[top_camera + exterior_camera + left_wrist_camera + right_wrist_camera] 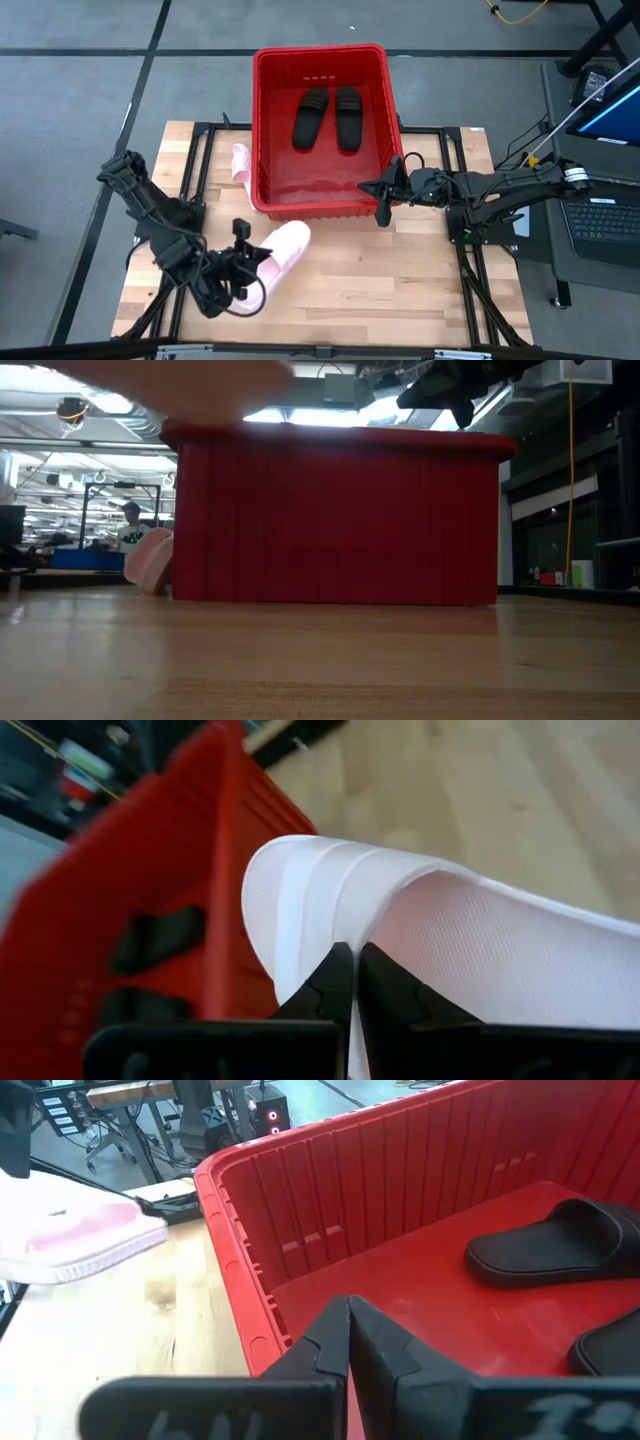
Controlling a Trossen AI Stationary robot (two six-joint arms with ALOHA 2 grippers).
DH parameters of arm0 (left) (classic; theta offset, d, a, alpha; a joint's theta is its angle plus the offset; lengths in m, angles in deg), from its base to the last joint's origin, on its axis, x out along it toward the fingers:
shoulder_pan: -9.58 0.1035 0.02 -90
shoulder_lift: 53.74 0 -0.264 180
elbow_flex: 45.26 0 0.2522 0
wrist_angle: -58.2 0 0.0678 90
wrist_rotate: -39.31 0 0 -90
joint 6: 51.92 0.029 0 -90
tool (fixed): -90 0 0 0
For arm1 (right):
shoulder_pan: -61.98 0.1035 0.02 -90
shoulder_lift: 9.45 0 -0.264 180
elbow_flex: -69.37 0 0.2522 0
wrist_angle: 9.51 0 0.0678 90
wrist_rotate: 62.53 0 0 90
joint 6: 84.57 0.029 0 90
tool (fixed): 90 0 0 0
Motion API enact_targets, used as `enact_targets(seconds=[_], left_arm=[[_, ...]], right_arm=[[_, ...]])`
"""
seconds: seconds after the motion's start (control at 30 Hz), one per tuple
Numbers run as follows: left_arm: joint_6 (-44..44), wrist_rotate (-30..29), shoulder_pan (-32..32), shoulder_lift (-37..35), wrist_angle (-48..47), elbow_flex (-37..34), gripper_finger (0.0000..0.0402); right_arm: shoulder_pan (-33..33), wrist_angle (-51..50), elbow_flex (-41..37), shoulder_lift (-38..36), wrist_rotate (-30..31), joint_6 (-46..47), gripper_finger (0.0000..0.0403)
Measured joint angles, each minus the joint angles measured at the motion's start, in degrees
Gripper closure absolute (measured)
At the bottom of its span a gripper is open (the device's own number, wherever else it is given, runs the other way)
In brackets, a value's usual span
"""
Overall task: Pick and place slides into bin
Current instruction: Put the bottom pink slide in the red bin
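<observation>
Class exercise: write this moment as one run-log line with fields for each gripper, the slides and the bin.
left gripper: shut on pink slide | right gripper: shut, empty, at bin corner | two black slides: in bin | second pink slide: outside, left of bin

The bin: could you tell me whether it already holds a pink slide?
No, only two black slides lie in the bin.

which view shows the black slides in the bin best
The high view: both black slides lie side by side on the bin floor, fully visible. The right wrist view shows only parts of them, the left wrist view dark blurred shapes through the bin's open top, and in the low view the bin's wall hides them.
</observation>
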Motion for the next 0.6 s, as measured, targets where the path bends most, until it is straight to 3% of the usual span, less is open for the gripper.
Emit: enact_targets(seconds=[0.33, 0.6], left_arm=[[16.20, -5.03, 8.85, 0.00, 8.86, 0.02, 0.0399], [33.70, -15.51, 13.51, -0.97, 21.77, 0.00, 0.0399]], right_arm=[[0.00, 0.00, 0.00, 0.00, 0.00, 1.60, 0.0392], [0.00, 0.06, 0.00, -0.02, 0.00, 2.33, 0.0392]])
